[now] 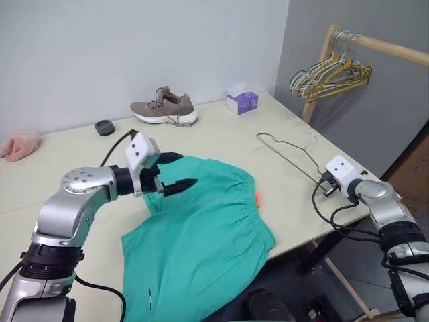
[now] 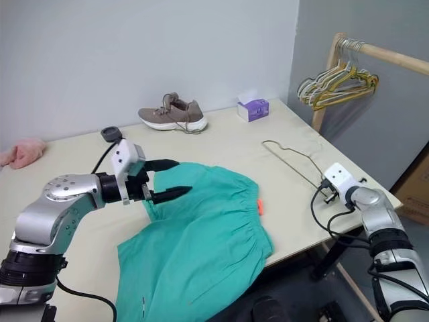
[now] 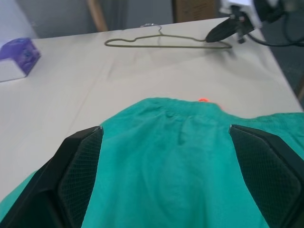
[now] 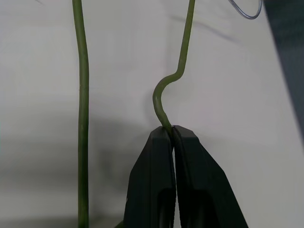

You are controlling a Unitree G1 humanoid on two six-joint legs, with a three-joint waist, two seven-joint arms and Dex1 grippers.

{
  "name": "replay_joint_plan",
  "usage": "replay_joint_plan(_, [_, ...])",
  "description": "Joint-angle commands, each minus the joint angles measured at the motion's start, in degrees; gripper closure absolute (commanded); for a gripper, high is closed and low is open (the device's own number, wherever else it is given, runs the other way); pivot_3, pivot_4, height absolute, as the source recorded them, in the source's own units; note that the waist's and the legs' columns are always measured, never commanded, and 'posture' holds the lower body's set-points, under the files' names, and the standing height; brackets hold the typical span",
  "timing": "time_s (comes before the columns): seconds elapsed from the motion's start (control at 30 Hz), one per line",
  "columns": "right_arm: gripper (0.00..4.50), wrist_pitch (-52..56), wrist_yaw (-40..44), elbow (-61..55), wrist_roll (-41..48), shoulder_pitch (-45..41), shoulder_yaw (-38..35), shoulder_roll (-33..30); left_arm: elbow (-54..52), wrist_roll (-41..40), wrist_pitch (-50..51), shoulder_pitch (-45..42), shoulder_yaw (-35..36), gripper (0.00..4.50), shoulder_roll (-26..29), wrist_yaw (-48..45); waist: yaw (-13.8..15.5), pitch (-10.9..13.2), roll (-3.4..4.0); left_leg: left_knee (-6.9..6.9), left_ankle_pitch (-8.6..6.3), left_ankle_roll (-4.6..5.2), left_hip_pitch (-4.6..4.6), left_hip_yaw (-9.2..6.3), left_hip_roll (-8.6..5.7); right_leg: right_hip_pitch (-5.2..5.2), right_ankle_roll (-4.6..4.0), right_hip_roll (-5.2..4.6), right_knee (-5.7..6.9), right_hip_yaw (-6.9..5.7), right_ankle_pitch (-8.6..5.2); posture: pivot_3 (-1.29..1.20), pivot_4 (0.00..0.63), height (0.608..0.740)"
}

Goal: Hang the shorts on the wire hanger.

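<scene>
Left eye view: shorts lie spread on the tabletop, front part hanging over the near edge, small orange tag at the waistband. Left pincer is spread wide well above the far side of the shorts, nothing held. Wire hanger lies flat near the right edge of the tabletop, apart from the shorts. Right pincer sits at its near corner. Shoe, purple tissue box, small dark round thing along the far side; pink fluffy item far left. Rack with more hangers beyond the right corner.

Left wrist view: both black fingers set far apart, green cloth between and below them; wire hanger and right pincer farther off.

Right wrist view: right pincer fingers pressed together, pinching the wire at a bend of the hanger; second wire run alongside.
</scene>
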Motion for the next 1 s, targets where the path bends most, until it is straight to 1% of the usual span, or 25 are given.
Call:
replay_joint_plan(0.03, [4.46,-9.5,0.5,-9.9,-3.3,-0.2,1.9,-1.9,4.8,-3.1,4.6,-2.9,5.6,0.00,1.5,0.5,-0.2,0.0,0.02,-0.01,0.00,0.00,-0.01,-0.03,0.01,0.00,0.00,0.00,0.01,-0.02,0.00,-0.31,0.000,0.740])
replay_joint_plan(0.17, [4.46,-18.2,-0.2,-15.6,-7.4,-0.3,4.6,-2.9,10.2,-8.0,13.0,-3.3,9.2,0.00,4.7,-3.5,-0.2,0.0,0.02,-0.02,0.00,0.00,0.00,-0.05,0.01,-0.03,0.01,0.01,0.03,-0.06,-0.01,-0.31,0.000,0.740])
replay_joint_plan(0.27, [4.46,-24.4,-2.0,-18.3,-11.4,-1.6,6.6,-3.0,12.0,-9.8,16.3,-2.7,9.8,0.00,6.4,-6.2,-0.1,0.0,0.02,-0.02,0.00,0.00,-0.04,-0.05,-0.02,-0.09,0.02,0.01,0.04,-0.08,-0.02,-0.31,0.000,0.740])
replay_joint_plan(0.37, [4.46,-30.0,-3.9,-19.8,-15.2,-3.2,8.3,-2.8,10.9,-11.2,18.5,-0.8,9.2,0.00,7.2,-8.9,0.0,0.0,0.04,-0.02,0.00,-0.01,-0.05,-0.05,-0.02,-0.12,0.02,0.00,0.04,-0.05,-0.02,-0.31,0.000,0.740])
replay_joint_plan(0.5, [4.46,-35.4,-5.3,-21.1,-18.3,-5.2,10.0,-1.8,6.2,-13.5,21.5,2.4,7.5,0.00,7.3,-11.8,0.0,0.0,0.03,-0.03,0.00,-0.01,-0.08,-0.06,-0.01,-0.22,-0.01,-0.01,0.10,0.04,-0.03,-0.30,0.000,0.740])
replay_joint_plan(0.57, [4.46,-37.0,-5.5,-21.7,-18.8,-6.1,10.3,-1.0,4.3,-14.3,22.6,3.6,6.8,0.00,7.3,-12.8,0.0,0.0,0.03,-0.03,0.01,-0.02,-0.12,-0.07,0.00,-0.26,-0.03,-0.01,0.13,0.04,-0.04,-0.31,0.000,0.740])
replay_joint_plan(0.7, [4.46,-38.7,-5.1,-22.9,-18.3,-7.6,10.4,0.6,2.2,-13.3,22.0,5.0,5.2,0.00,6.9,-13.5,0.0,0.0,0.03,-0.03,0.01,-0.02,-0.11,-0.06,0.00,-0.26,-0.04,-0.01,0.17,0.06,-0.04,-0.31,0.000,0.740])
replay_joint_plan(0.87, [4.46,-38.7,-3.6,-23.8,-16.8,-8.5,10.1,2.3,-0.1,-13.3,21.3,6.2,3.4,0.00,6.9,-15.0,0.0,0.0,0.02,-0.01,0.01,-0.02,-0.09,-0.05,-0.01,-0.26,-0.05,-0.01,0.23,0.07,-0.04,-0.31,0.000,0.740])
replay_joint_plan(1.0, [4.46,-38.2,-3.0,-24.0,-15.9,-8.6,9.7,2.8,-2.1,-11.7,19.3,8.2,1.6,0.00,7.5,-16.2,0.0,0.0,0.03,-0.02,0.01,-0.02,-0.10,-0.05,-0.01,-0.26,-0.06,-0.01,0.22,0.08,-0.04,-0.31,0.000,0.740])
